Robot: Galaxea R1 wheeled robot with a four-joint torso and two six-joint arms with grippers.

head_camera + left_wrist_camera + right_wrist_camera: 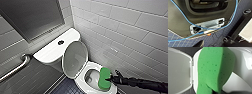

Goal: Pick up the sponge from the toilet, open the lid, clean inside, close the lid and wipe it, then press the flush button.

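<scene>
1. Toilet [80,81], white ceramic, is seen from above in a tiled corner, with white wall tiles [125,30] to its right and a dark blue tiled floor [62,88] beneath it.
2. The lid [75,58] is raised and leaned back against the tank [50,51], so the oval bowl is left open.
3. The flush button [60,42], small, dark and round, is set in the middle of the tank top.
4. The sponge [105,78], a bright green pad, is held on edge over the bowl's near right rim. Whether it is touching the ceramic cannot be told.
5. The right gripper [110,79] is clamped on the sponge's outer edge, and its black arm is brought in from the lower right.
6. In the right wrist view, the sponge's pitted green face is shown large, with the open lid on one side of it and the white bowl on the other.
7. A metal grab bar [16,68] is fixed to the grey wall left of the tank.
8. In the left wrist view, a blue cable [183,16] is looped across dark robot parts above the floor. The left gripper [230,41] is apart.
</scene>
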